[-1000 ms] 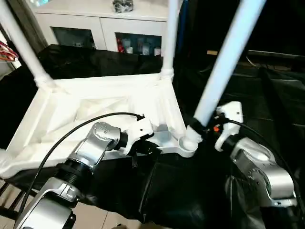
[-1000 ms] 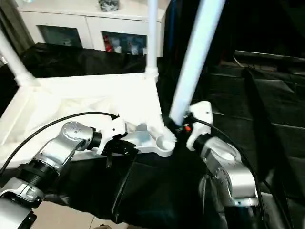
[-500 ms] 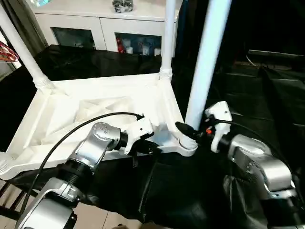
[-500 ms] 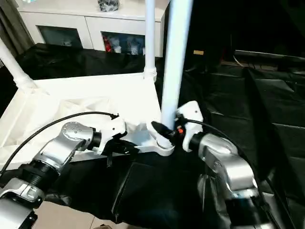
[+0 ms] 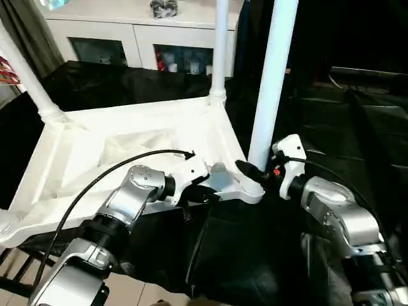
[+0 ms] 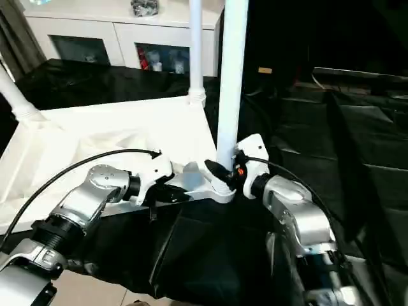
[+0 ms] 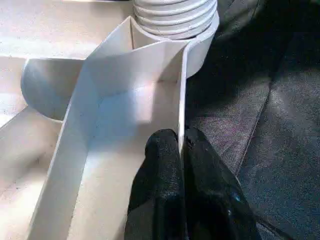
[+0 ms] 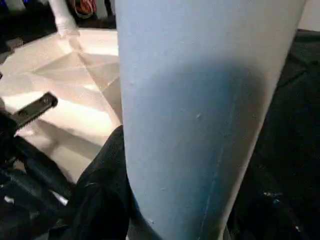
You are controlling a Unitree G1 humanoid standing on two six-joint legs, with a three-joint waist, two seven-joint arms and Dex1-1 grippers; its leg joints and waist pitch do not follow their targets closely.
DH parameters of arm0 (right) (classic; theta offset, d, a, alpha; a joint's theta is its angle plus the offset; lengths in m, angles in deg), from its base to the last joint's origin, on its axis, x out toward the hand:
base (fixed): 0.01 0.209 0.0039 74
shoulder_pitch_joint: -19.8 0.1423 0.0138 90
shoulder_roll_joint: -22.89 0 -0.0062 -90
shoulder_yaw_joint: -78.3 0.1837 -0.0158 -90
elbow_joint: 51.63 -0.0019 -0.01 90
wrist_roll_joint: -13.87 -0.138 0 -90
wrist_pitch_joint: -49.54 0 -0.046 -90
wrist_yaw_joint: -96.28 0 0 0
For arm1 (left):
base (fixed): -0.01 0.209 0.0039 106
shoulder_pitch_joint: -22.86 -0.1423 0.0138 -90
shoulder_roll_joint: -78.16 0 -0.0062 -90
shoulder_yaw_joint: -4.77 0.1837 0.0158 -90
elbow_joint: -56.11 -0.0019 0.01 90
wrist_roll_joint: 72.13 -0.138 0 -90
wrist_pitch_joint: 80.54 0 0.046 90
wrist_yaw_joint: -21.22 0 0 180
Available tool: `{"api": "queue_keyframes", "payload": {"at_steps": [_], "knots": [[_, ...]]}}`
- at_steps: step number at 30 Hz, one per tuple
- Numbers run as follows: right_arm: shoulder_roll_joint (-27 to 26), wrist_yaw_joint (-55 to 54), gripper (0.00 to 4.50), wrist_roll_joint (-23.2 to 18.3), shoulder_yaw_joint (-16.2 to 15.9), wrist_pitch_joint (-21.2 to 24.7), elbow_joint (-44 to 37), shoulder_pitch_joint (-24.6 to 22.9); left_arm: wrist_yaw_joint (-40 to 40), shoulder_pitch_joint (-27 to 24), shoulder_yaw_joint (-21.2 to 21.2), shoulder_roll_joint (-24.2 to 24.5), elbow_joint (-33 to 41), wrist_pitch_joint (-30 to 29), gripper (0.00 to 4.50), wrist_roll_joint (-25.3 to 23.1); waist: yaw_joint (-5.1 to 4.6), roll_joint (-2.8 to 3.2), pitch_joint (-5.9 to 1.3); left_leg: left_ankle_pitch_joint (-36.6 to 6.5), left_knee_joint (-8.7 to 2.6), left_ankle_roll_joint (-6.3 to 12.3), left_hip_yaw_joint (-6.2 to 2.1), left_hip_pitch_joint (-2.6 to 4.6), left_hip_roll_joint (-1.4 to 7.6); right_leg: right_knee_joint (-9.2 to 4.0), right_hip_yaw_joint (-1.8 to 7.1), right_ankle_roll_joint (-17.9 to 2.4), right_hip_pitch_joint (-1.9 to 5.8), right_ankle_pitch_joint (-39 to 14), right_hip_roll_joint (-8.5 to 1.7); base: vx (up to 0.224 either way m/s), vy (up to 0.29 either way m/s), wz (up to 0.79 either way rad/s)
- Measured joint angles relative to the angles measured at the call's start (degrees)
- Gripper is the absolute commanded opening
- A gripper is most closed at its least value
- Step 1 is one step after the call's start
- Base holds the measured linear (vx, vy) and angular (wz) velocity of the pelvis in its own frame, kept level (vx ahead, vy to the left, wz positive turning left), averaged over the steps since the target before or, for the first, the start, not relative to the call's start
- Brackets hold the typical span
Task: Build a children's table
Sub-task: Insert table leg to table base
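Left end effector: the left end effector (image 7: 181,150), with two black fingers, is clenched on the thin near rim wall of the upside-down table top, one finger on each side of the wall, just beside the near right corner socket.

Right end effector: the right end effector (image 5: 255,173) grips the long white tubular plastic leg (image 5: 271,83) low on its shaft, just above the socket; black fingers (image 8: 100,195) wrap one side of the tube.

Near right leg: its ribbed flared end (image 7: 175,15) sits in the round corner socket (image 5: 250,190), and the leg stands close to upright. Whether it is pushed fully home I cannot tell.

Table top: the white rectangular plastic table top (image 5: 127,150) lies with its ribbed underside up on the black-covered counter (image 5: 306,121), near edge toward the robot.

Far legs: a second white leg (image 5: 218,57) stands at the far right corner, and a third (image 5: 29,76) leans up from the far left corner socket.

Near left corner: the socket (image 5: 7,223) shows at the picture edge; whether it carries a leg is hidden.

Progress: judged late in the build, with at least three legs standing; left are seating this leg firmly, checking the near left corner, and turning the table upright.

Background: a white cabinet with glass doors (image 5: 137,38) stands beyond the counter.
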Motion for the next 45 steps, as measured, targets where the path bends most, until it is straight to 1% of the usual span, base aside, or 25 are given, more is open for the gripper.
{"api": "queue_keyframes", "payload": {"at_steps": [6,8,11,15,18,22,25,29,31,33,37,39,41,42,45], "knots": [[-0.6,0.7,1.9,-2.7,2.1,-2.1,1.3,-1.4,0.2,0.0,0.0,0.3,0.0,0.0,0.0,-0.2,0.14,0.07,-0.02,0.0,0.0,0.0,0.0,0.02,0.0,-0.01,-0.01,0.0,0.0,0.0,0.0,0.0,0.0,0.0],[-0.6,1.1,1.9,-3.1,2.3,-2.6,1.4,-1.6,0.3,0.0,0.0,0.3,0.0,0.0,0.0,-0.2,0.17,0.1,-0.02,0.0,0.0,0.0,0.0,0.01,0.0,-0.01,-0.01,0.0,-0.01,0.0,0.0,0.0,0.0,0.0],[-1.6,1.6,1.9,-4.0,3.6,-4.8,2.3,-2.6,0.4,0.0,0.0,0.2,0.0,0.0,0.0,-0.3,0.26,0.23,-0.04,0.0,0.0,0.01,0.0,0.01,0.01,-0.03,-0.03,0.0,-0.02,0.0,0.0,0.0,0.0,0.0],[-3.6,1.9,1.9,-6.2,5.7,-9.8,4.5,-4.7,0.2,0.1,0.0,-0.1,-0.2,0.1,0.0,-0.4,0.34,0.33,-0.09,0.0,0.0,0.01,0.0,0.0,0.01,-0.07,-0.04,0.0,-0.01,0.0,-0.01,0.0,0.0,0.0],[-4.5,2.3,1.9,-6.8,6.7,-12.2,5.4,-5.7,0.0,0.3,0.0,-0.5,-0.7,0.1,0.0,-0.5,0.38,0.42,-0.15,0.0,0.02,0.02,0.0,0.0,0.01,-0.07,-0.06,0.0,0.01,0.0,-0.03,0.0,0.0,0.0],[-5.2,2.3,1.9,-7.3,6.8,-16.8,5.0,-8.6,0.1,0.5,0.1,-1.0,-1.4,0.5,0.0,-0.5,0.46,0.74,-0.36,0.0,0.01,0.06,0.0,-0.03,0.01,-0.15,-0.09,0.0,0.03,0.0,-0.03,0.0,0.0,0.0],[-5.2,2.3,1.9,-7.2,6.8,-18.0,4.9,-9.4,0.1,0.5,0.1,-1.0,-1.6,0.6,0.0,-0.5,0.43,0.79,-0.39,0.0,0.01,0.06,0.0,-0.03,0.01,-0.16,-0.09,0.0,0.03,0.0,-0.04,0.0,0.0,0.0],[-2.7,2.1,1.9,-3.4,4.4,-18.4,1.4,-10.4,0.2,0.5,0.1,-1.1,-1.8,1.2,0.0,-0.5,0.45,0.95,-0.4,0.0,0.01,0.06,0.0,-0.04,0.01,-0.17,-0.11,0.0,0.04,0.0,-0.05,0.0,0.0,0.0],[-0.9,1.9,1.9,-1.2,2.8,-17.6,-0.1,-10.3,0.5,0.5,0.3,-1.0,-1.8,1.5,0.0,-0.7,0.44,0.96,-0.41,0.0,0.01,0.06,0.0,-0.04,0.01,-0.17,-0.13,0.0,0.05,0.0,-0.05,0.0,0.0,0.0],[0.1,1.6,1.9,0.1,1.7,-16.2,-1.2,-9.7,0.6,0.5,0.3,-1.0,-1.9,2.0,0.0,-0.8,0.43,0.95,-0.41,0.0,0.01,0.06,0.0,-0.03,0.02,-0.18,-0.14,0.0,0.05,0.0,-0.05,0.0,0.0,0.0],[2.3,2.6,1.9,1.9,-0.8,-12.5,-1.3,-6.6,0.7,0.5,0.3,-0.3,-2.1,2.6,0.0,-0.9,0.21,0.91,-0.39,0.0,0.01,0.03,0.0,-0.02,0.03,-0.17,-0.13,0.0,0.08,0.0,-0.04,0.0,0.0,0.0],[3.0,3.6,1.9,2.9,-1.7,-11.4,-1.3,-5.6,0.8,0.5,0.3,-0.1,-2.1,2.6,0.0,-1.0,0.17,0.86,-0.37,0.0,0.01,0.02,0.0,-0.01,0.07,-0.16,-0.14,0.0,0.1,0.0,-0.02,0.0,0.0,0.0],[3.5,4.3,1.9,3.1,-2.4,-10.9,-1.1,-4.9,0.9,0.5,0.4,0.0,-2.1,2.7,0.0,-1.0,0.12,0.83,-0.36,0.0,-0.02,0.0,0.0,-0.02,0.07,-0.15,-0.14,0.0,0.13,0.0,-0.01,0.0,0.0,0.0],[4.0,5.5,1.9,3.5,-3.2,-10.5,-0.1,-3.6,1.2,0.5,0.4,0.4,-2.1,2.8,0.0,-1.0,-0.04,0.78,-0.35,0.0,-0.02,0.01,0.0,-0.03,0.08,-0.14,-0.13,0.0,0.13,0.0,0.0,0.0,0.0,0.0],[4.5,8.4,1.9,4.0,-4.4,-10.0,3.2,-0.6,1.7,0.5,0.5,0.9,-2.0,2.9,0.0,-1.1,-0.42,0.46,-0.38,0.0,-0.04,0.0,0.01,-0.03,0.13,-0.15,-0.15,0.0,0.17,0.0,0.04,0.0,0.0,0.0]]}}
